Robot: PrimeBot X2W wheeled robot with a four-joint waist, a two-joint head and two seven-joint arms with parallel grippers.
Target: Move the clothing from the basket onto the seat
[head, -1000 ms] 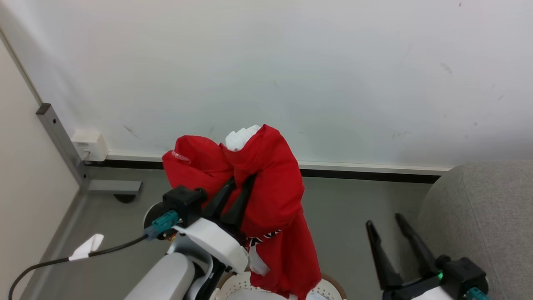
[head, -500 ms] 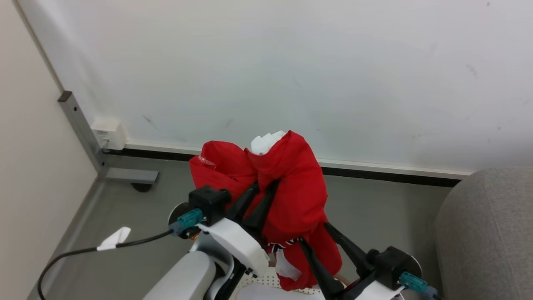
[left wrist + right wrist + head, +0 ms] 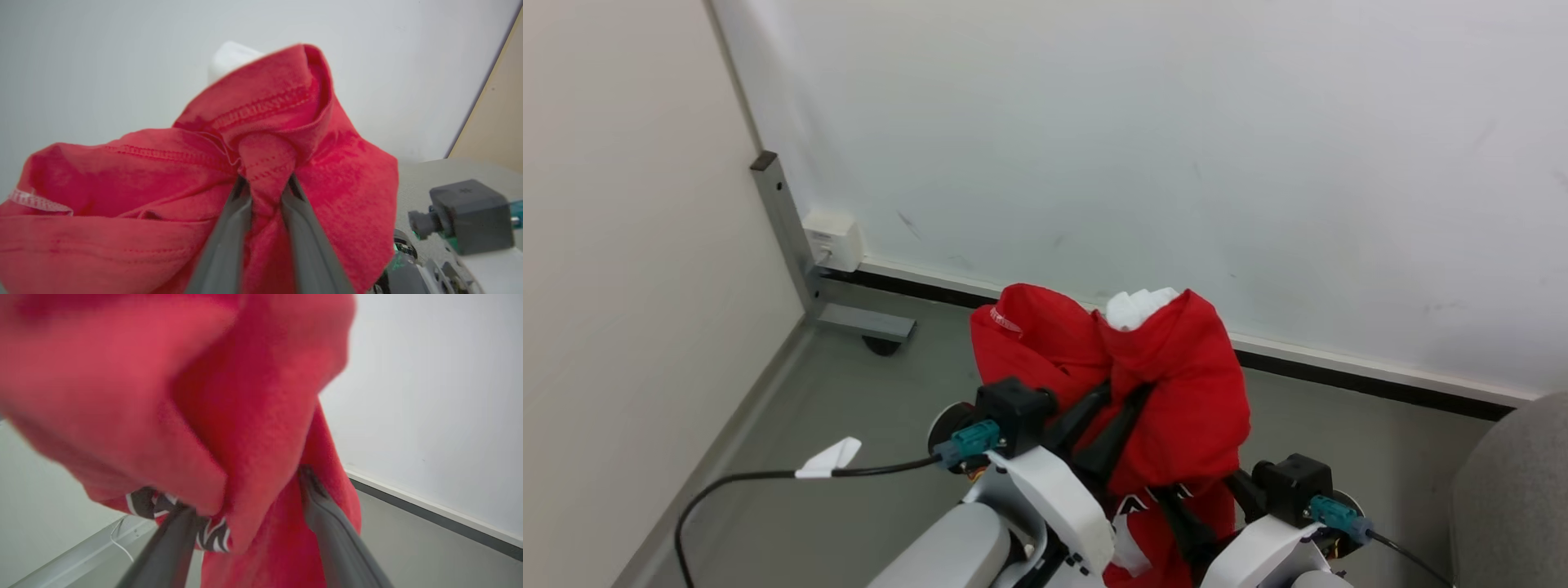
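A white wall (image 3: 1143,139) runs across the far side of the room and meets a beige side wall (image 3: 621,286) on the left, with grey floor (image 3: 866,408) below. At the near right, the rounded edge of a light grey sofa (image 3: 1515,498) comes into the corner of the head view. A bright red shirt (image 3: 1184,392) is held up in the middle of the scene, bunched into two humps with a bit of white collar (image 3: 1139,306) poking out on the far side. It hangs left of the sofa and apart from it, not on the cushion. The left claw (image 3: 1127,389) is pinched narrow on a fold of the shirt, with red cloth squeezed between its two dark fingers. The right claw (image 3: 245,490), near and to the right, stands wide, and the shirt's lower part drapes over and between its spread fingers. A grey metal post (image 3: 784,220) stands in the far left corner beside a small white box (image 3: 833,239) on the wall. A black cable (image 3: 768,482) with a white tag (image 3: 829,457) trails to the near left.
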